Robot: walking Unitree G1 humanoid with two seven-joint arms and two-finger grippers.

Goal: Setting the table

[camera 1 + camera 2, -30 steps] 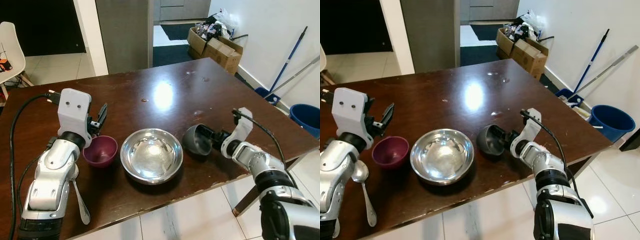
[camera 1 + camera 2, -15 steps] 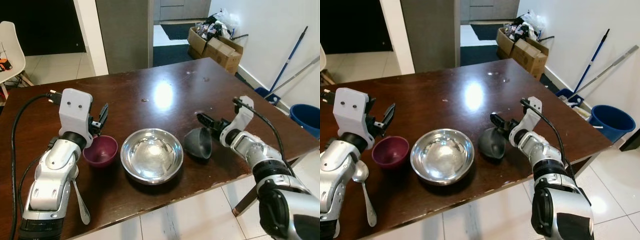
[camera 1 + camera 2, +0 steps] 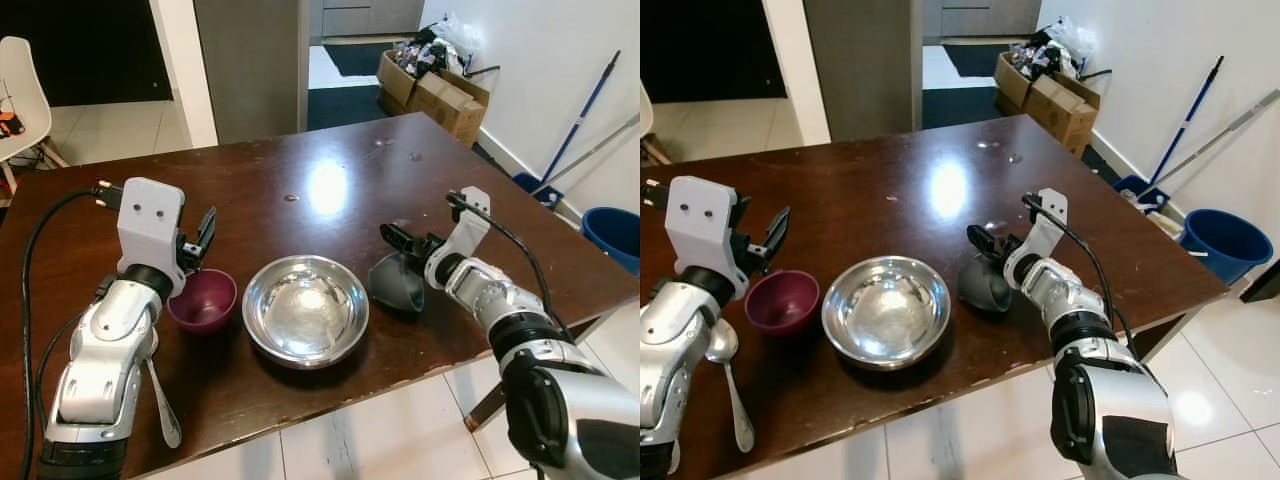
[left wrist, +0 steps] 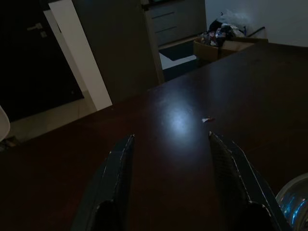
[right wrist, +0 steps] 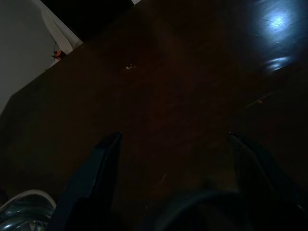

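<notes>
Where left arm crosses near edge of table [image 3: 330,160], we see spoon [image 3: 160,405] only partly, bowl end hidden. Dark bowl [image 3: 398,284] lies tipped near right edge, right gripper [image 3: 398,240] just above it, fingers spread wide, holding nothing. Steel bowl [image 3: 305,309] sits mid near edge, maroon bowl [image 3: 202,300] beside it. Left gripper [image 3: 204,237] wide apart, empty, above maroon bowl. Cardboard boxes [image 3: 432,85], blue bucket [image 3: 612,232], white chair [image 3: 22,105] stand around table on tiled floor.

Three bowls on the surface [image 3: 300,170]: one steel bowl [image 3: 305,309] in the middle, one maroon bowl [image 3: 203,300] just left of it, one dark grey bowl [image 3: 397,283] just right of it; plus one spoon [image 3: 160,395] left of the steel bowl.
</notes>
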